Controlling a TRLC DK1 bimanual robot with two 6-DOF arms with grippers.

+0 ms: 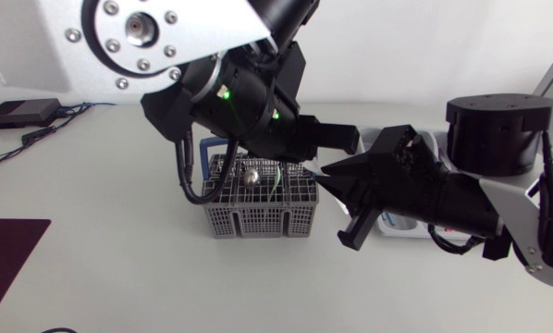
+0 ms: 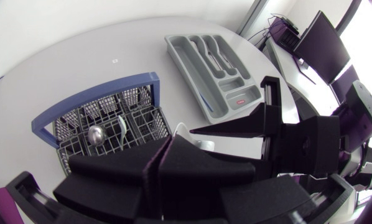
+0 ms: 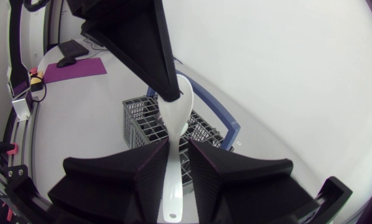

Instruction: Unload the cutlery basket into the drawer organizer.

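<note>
Spoon point(image 3: 175, 118) in air above basket point(image 3: 139, 117), at its 3 o'clock edge. Long axis runs gripper to gripper: left gripper point(image 3: 168, 94) pinches bowl, right gripper point(image 3: 177, 144) closed on handle. Organizer point(image 2: 217, 68) further toward 3 o'clock; right arm nearer.

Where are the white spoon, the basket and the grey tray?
white spoon point(image 3: 181, 111): right wrist view, its bowl.
basket point(image 1: 258, 220): head view, front wall.
grey tray point(image 2: 185, 56): left wrist view, long compartment.

White table point(image 1: 101, 203), matte, evenly lit, with soft shadows near the middle. Dark purple mat point(image 1: 8, 254) lying flat at the near left corner. Small black box point(image 1: 22, 112) at the far left edge, thin cables point(image 1: 8, 148) trailing beside it.
</note>
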